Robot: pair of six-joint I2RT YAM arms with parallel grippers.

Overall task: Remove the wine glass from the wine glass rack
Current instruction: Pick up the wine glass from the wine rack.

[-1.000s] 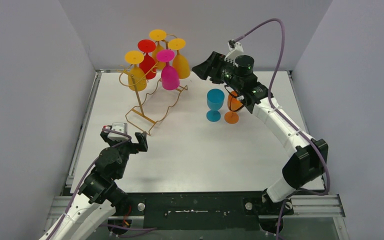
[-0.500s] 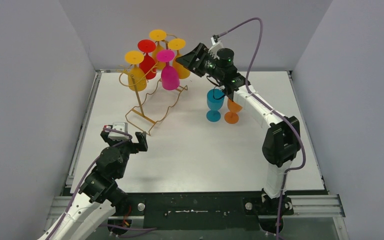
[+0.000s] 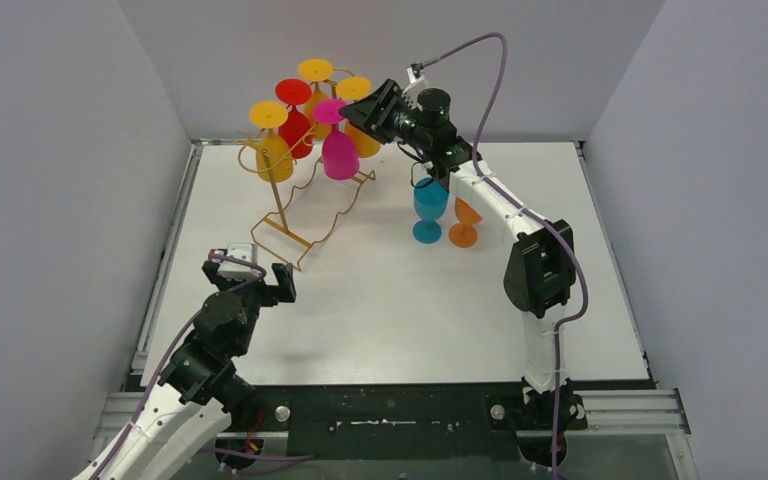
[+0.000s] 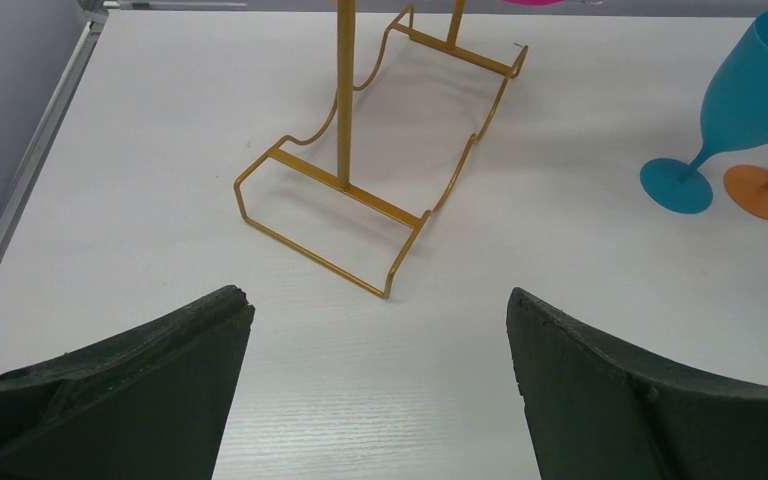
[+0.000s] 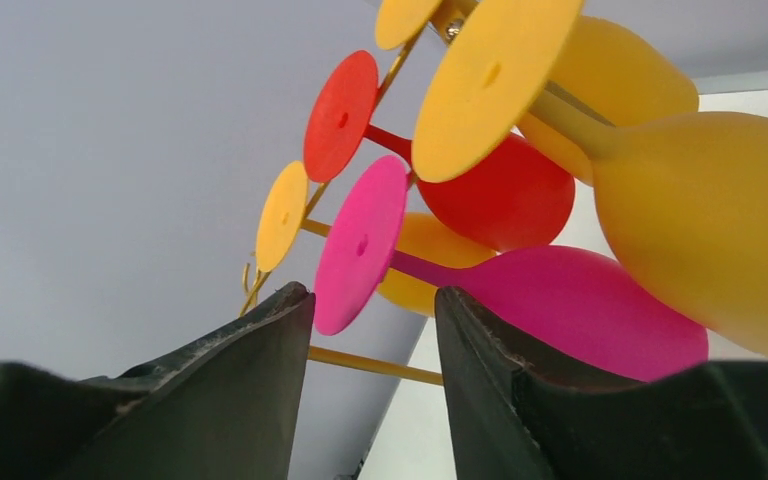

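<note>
Upper centre, the right gripper (image 3: 352, 108), jaws part-spread and empty, faced the pink wine glass (image 3: 339, 152); a yellow glass (image 3: 364, 140) crowded alongside. Left gripper (image 3: 282, 282) gaped wide.

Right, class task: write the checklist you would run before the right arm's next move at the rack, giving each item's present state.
1. Alignment of right gripper with pink wine glass: ok, the edge of its foot lies between the fingers.
2. Grip made: not ok, jaws apart.
3. Neighbouring yellow glass clear of the fingers: cannot tell.
4. Position of left gripper, open and off the wine glass rack: ok.
5. Standing blue glass upright on the table: ok.
</note>
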